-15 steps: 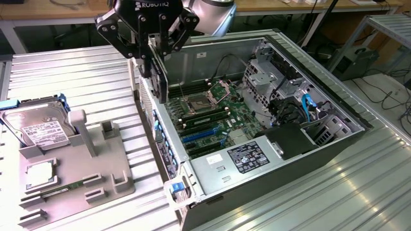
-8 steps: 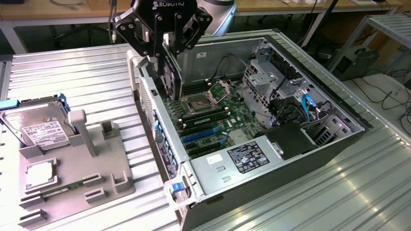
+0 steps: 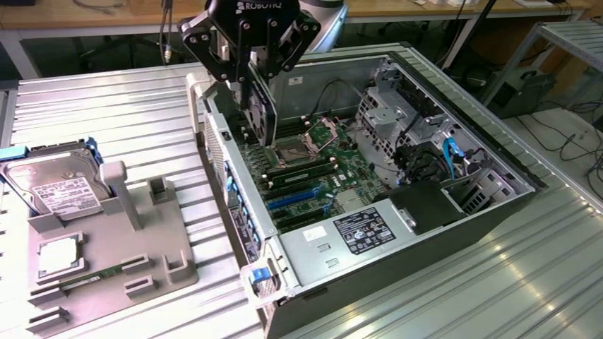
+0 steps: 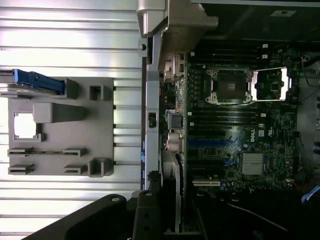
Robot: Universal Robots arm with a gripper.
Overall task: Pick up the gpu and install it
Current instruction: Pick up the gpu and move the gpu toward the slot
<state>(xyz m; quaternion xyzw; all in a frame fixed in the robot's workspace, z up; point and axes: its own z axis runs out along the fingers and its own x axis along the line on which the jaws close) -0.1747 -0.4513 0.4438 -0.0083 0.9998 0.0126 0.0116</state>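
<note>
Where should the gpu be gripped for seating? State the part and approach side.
Grip the gpu by its upper long edge, from above, as the tool has it: the card stands on edge over the motherboard, so its lower edge is free for the slot.

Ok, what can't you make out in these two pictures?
gpu fan face: exterior view, the card stands edge-on and the pincer covers its top.
Gap between gpu and motherboard: exterior view, the card itself hides it; wrist view, it lies in shadow.
Hard drive label text: exterior view, too small.
Arm above the pincer: exterior view, cut by the top edge.
</note>
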